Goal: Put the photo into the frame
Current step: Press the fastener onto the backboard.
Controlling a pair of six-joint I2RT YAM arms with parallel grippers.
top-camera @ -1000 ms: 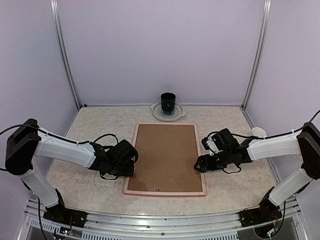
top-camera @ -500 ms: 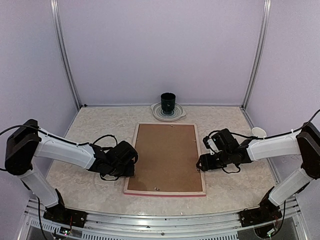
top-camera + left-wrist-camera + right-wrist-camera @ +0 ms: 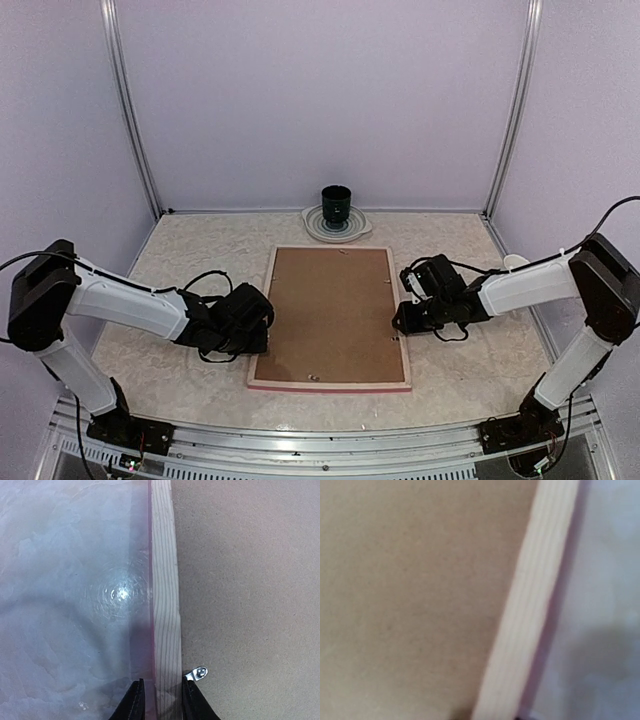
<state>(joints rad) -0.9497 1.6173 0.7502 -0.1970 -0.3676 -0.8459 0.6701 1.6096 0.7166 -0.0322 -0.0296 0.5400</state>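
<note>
Right jaws shifted, grip unclear, frame (image 3: 164,580) holds backing board (image 3: 330,312), left jaws clamping rim

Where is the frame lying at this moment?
In the top view the frame lies back up at the centre of the table, between the left gripper straddling its left rim and the right gripper at its right rim.

Pale, striped wood grain on the frame (image 3: 165,580), pink along its edge; backing board (image 3: 333,315) plain brown; counter (image 3: 200,260) marbled cream.
</note>
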